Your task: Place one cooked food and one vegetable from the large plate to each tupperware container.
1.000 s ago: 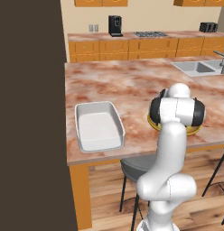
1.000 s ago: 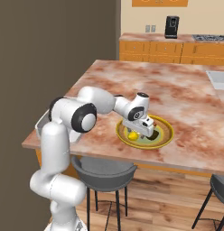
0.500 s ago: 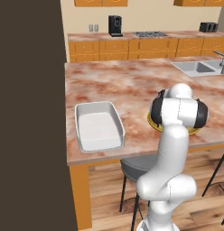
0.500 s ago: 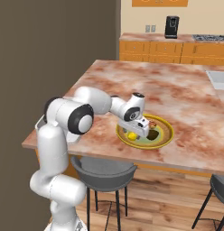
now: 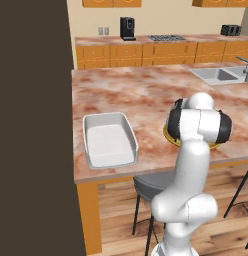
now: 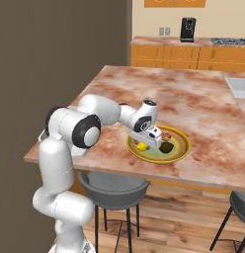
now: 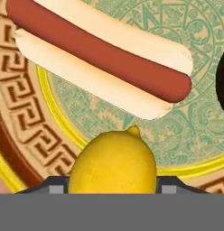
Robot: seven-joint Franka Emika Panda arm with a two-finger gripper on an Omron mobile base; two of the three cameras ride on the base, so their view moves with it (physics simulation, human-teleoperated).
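Yellow lemon (image 7: 112, 161) sits between the jaws on the large plate (image 6: 180, 150), beside a hot dog (image 7: 102, 61). Whether the jaws pinch it cannot be told. White tupperware container (image 5: 109, 139) stands apart on the tabletop (image 5: 136, 92).

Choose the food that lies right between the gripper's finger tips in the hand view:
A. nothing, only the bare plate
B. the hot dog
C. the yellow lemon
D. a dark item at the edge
C: in the hand view the lemon sits between the two finger tips of the gripper, while the hot dog lies farther off on the plate.
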